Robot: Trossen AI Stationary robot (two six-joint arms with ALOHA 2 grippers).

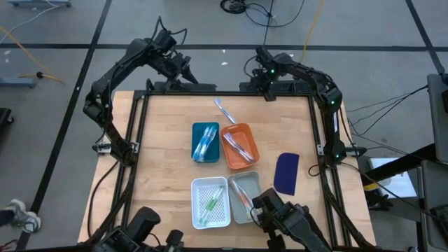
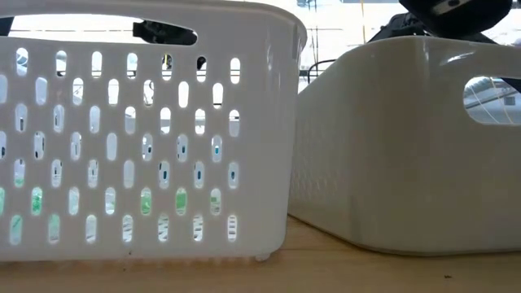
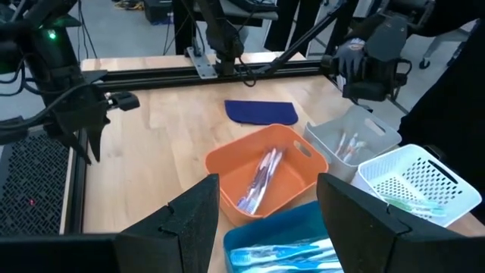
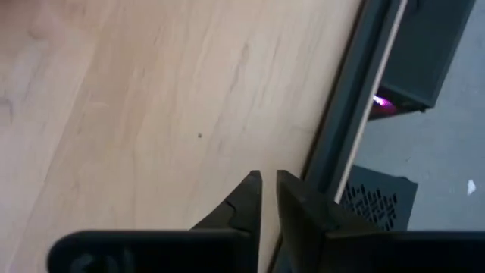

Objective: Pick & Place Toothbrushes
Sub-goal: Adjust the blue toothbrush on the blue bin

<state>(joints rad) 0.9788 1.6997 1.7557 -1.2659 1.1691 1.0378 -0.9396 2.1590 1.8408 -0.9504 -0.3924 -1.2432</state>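
Toothbrushes lie sorted in four containers in the middle of the table: a blue tray (image 1: pixel 205 141), an orange tray (image 1: pixel 239 145), a white perforated basket (image 1: pixel 210 203) and a grey tray (image 1: pixel 245 196). One whitish-blue toothbrush (image 1: pixel 224 110) lies loose on the wood, far of the trays. My left gripper (image 1: pixel 187 70) hangs over the far left corner, open (image 3: pixel 267 186) and with nothing in it, facing the trays. My right gripper (image 1: pixel 262 73) points down at the bare wood by the far rail. Its fingers (image 4: pixel 269 189) are all but shut, with nothing between them.
A dark blue flat oblong (image 1: pixel 287 173) lies right of the trays. Black frame rails (image 1: pixel 318 140) ring the table. Two more dark arms (image 1: pixel 287 220) stand at the near edge, one above the grey tray with a person's hand (image 3: pixel 352 53) on it. The wood at the left (image 1: pixel 164 154) is bare.
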